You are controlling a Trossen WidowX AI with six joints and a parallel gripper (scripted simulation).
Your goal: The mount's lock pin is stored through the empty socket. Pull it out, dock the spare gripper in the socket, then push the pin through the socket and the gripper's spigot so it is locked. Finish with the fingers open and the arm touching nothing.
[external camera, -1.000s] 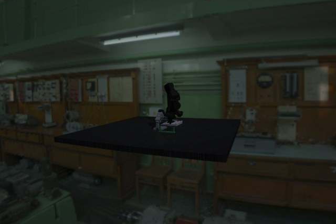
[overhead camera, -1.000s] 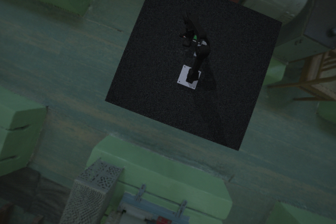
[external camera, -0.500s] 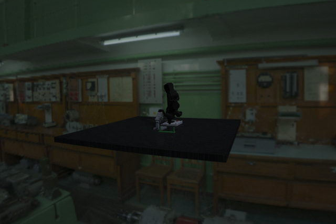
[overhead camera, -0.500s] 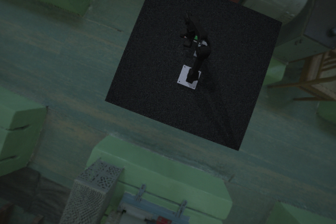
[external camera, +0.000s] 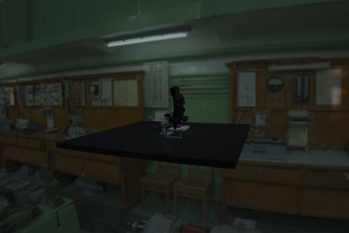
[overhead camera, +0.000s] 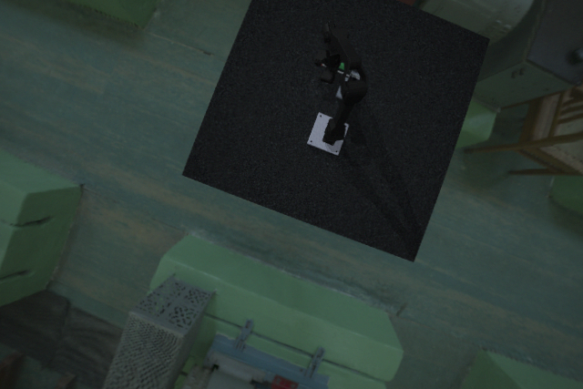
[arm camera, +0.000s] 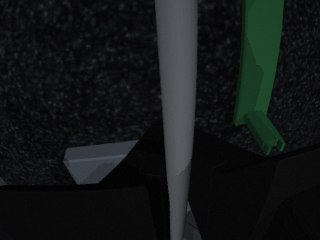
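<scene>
Evidently, the claw [arm camera: 166,128] grips a smooth grey rod [arm camera: 179,90].

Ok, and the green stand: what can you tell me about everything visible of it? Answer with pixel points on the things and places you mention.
The green stand [overhead camera: 342,66] [external camera: 173,137] [arm camera: 262,65] is matte, plastic-looking, with a long, low bar and a short post rising near each end. The post seen closely has a notched, forked tip. It sits upright on the black table top [overhead camera: 400,93] [external camera: 126,140] [arm camera: 75,75], largely covered from above by the arm. No other contact shows, though hidden parts leave that unsure.
</scene>
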